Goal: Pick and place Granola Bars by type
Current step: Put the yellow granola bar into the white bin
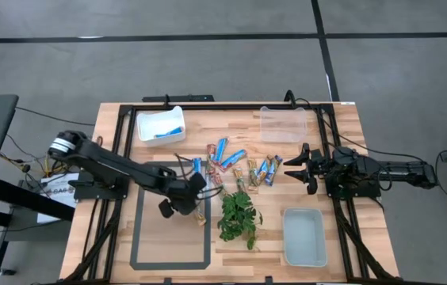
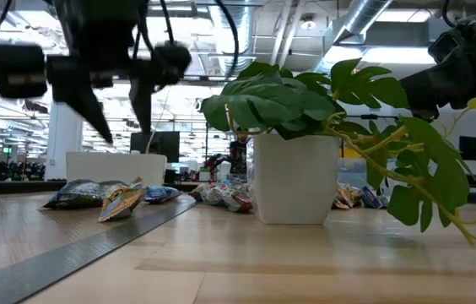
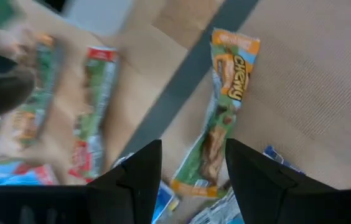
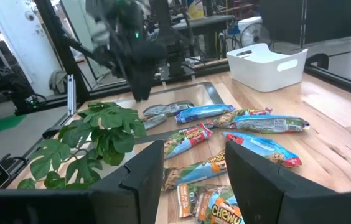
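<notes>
Granola Bars (image 2: 107, 198) partly hidden behind white pot (image 2: 295, 177), low view.

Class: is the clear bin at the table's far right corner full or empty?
Empty: the clear bin shows only bare wood through it in the high view; no bars inside.

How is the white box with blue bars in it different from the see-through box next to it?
The white bin is solid white and holds blue bars; the clear bin is see-through and looks empty. The white bin sits nearer the left arm, the clear bin nearer the right arm. Both sit along the table's far edge.
</notes>
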### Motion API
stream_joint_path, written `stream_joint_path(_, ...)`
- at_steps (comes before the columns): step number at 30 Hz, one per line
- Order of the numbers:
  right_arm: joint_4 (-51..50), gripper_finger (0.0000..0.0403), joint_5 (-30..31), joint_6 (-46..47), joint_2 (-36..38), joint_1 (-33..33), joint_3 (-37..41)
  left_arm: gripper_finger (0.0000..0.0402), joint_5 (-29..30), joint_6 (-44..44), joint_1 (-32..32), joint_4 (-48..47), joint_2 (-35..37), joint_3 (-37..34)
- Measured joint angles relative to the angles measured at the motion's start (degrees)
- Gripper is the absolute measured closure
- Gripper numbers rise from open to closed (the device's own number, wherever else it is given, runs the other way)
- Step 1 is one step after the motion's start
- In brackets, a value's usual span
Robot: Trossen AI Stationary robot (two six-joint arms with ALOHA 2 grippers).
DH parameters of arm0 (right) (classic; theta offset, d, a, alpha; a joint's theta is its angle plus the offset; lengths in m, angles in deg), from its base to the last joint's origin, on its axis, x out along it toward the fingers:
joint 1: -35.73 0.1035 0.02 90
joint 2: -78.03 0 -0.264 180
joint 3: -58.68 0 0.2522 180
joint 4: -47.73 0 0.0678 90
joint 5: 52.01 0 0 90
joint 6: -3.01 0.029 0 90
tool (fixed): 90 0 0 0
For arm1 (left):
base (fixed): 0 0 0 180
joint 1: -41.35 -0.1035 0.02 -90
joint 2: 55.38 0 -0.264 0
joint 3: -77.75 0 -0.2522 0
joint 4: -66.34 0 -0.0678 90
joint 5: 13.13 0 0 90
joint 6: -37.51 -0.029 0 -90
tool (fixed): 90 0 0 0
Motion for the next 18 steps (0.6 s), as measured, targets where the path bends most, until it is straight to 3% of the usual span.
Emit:
stream_joint_path(8,0.0,0.0237,0.0,0.0,0.0,0.0,0.0,0.023,0.0,0.0,1.4,2.1,-8.4,0.0)
stream_joint_path(18,0.0,0.0237,0.0,0.0,0.0,0.0,0.0,0.023,-0.4,-0.5,1.8,4.8,-10.2,0.0)
